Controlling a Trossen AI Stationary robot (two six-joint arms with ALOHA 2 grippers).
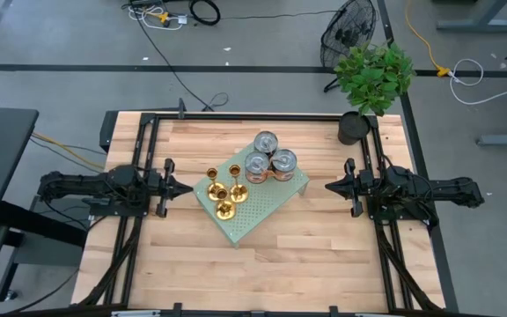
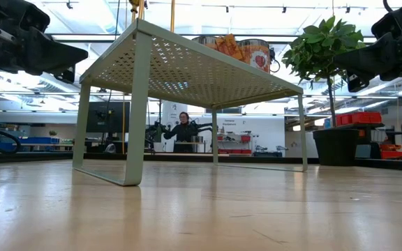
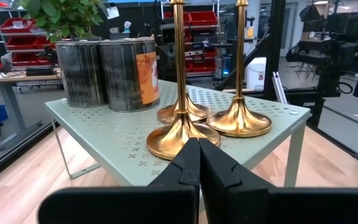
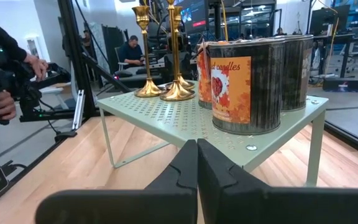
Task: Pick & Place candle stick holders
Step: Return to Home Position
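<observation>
The 3 candle stick holders (image 1: pixel 219 191) stood upright in a tight cluster on the pale green shelf (image 1: pixel 267 216), toward its 9 o'clock end in the high view. The 3 silver cans (image 1: pixel 268 160) were grouped at about 1 o'clock from them on the same top. The holders' flared bases sat very close together; whether they touched I could not tell.

They looked like polished metal, so I judged them stiff, not fragile, fairly light and slippery (a smooth pad on a shiny stem slides easily). The wide base would keep most of the weight low, yet a bump high on the tall thin stem could tip one into its neighbours. The best hold seemed a pinch across the stem, just above the flare, approached from the open side of the cluster rather than between the stems.

Neither hand held anything. The left hand (image 1: pixel 183 187) hung at 9 o'clock of the shelf, clear of it, fingers pressed together. The right hand (image 1: pixel 331 187) hung at 3 o'clock, likewise closed on nothing. The shelf sat mid-table (image 1: pixel 306 273), with a potted plant (image 1: pixel 372 70) at the table's 1 o'clock corner.
</observation>
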